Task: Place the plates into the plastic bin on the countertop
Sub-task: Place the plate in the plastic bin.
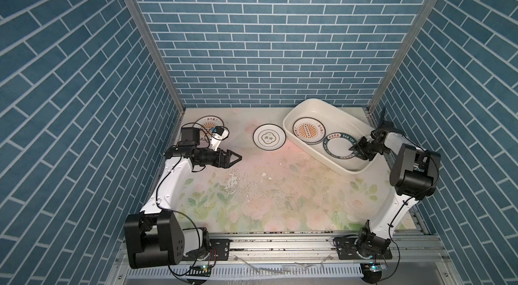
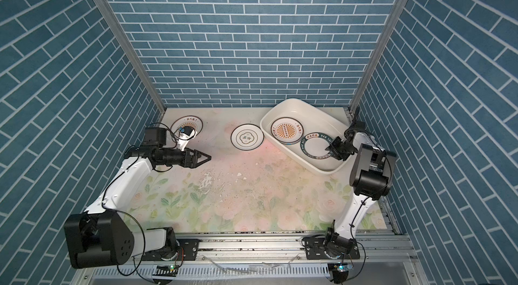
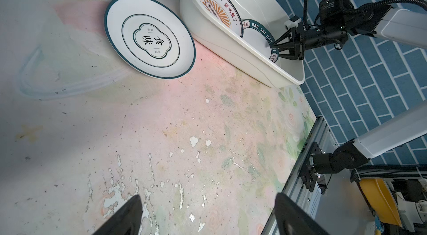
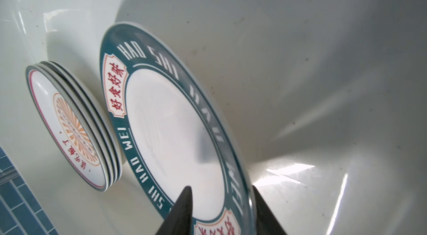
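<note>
Right gripper [image 1: 352, 148] is part open around lettered plate's rim, beside the stack [image 1: 307, 130] in plastic bin [image 1: 330, 114]; left gripper [image 1: 238, 158] open, empty.

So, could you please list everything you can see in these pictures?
countertop: one, pale floral, under everything.
plastic bin: one, cream-white, countertop's far right.
sunburst stack: at least three plates, white-orange, in the bin.
lettered plate: one, green-rimmed, in the bin.
quatrefoil plate: one, white-green, countertop beside the bin.
lone sunburst plate: one, white-orange, far left corner.
walls: three, blue brick, around.
left gripper: one, black, open above countertop.
right gripper: one, black, part open around lettered plate's rim.
</note>
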Controlling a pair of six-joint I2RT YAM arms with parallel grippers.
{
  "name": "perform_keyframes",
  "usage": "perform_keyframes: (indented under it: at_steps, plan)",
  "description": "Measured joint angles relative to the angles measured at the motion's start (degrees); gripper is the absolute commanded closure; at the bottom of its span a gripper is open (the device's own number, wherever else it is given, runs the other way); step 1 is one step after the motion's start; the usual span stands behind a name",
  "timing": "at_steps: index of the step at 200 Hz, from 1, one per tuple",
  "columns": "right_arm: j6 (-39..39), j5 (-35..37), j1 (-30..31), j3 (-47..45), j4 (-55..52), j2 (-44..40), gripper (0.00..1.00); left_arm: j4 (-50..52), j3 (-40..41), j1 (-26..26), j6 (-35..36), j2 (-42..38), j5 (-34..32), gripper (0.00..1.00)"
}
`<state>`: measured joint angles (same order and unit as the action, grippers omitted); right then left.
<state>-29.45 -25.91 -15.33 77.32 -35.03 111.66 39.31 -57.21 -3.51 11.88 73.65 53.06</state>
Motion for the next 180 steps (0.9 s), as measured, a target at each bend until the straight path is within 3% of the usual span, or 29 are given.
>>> perform_keyframes:
  at_steps: [110,180]
  plan:
    - [1.3,8.4,-0.3,2.6,-6.6,0.1,0.59,0.5,0.0,0.0,0.7,0.0,0.2,0.09]
    - [1.3,11.0,0.1,4.1,-7.0,-7.2,0.6,-1.1,-3.0,0.0,-7.6,3.7,-8.3,0.06]
